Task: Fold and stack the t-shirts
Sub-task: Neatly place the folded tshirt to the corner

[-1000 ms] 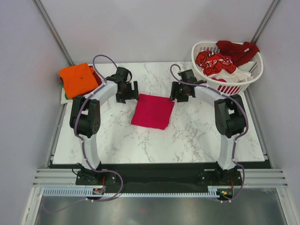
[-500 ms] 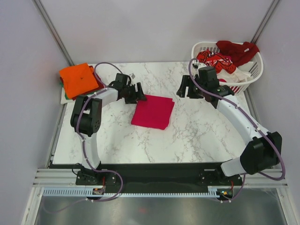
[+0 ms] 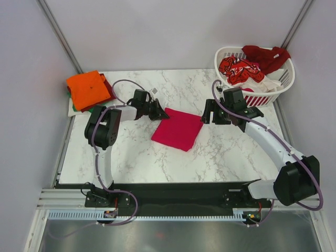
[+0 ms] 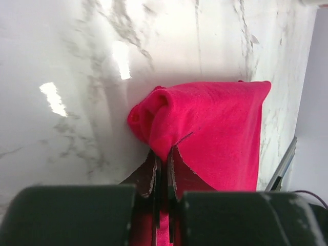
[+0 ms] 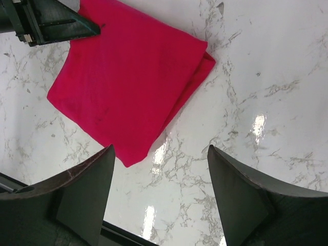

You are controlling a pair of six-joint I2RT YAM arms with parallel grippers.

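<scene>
White marble table (image 3: 210, 157). A folded magenta shirt (image 3: 178, 129) lies near its centre; an orange-topped shirt stack (image 3: 87, 88) sits at the far-left corner, a white basket (image 3: 257, 98) at the far-right corner.

Plain magenta-red t-shirt (image 3: 178, 129) on white table (image 3: 220, 152) with grey marble veins, orange t-shirt (image 3: 86, 88), white basket (image 3: 262, 98) with red-patterned t-shirt (image 3: 239, 68) and dark red t-shirt (image 3: 268, 55).

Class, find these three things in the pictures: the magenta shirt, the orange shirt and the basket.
magenta shirt (image 3: 178, 129), top view, middle of the folded cloth
orange shirt (image 3: 88, 88), top view, middle of its top face
basket (image 3: 262, 98), top view, front wall
</scene>
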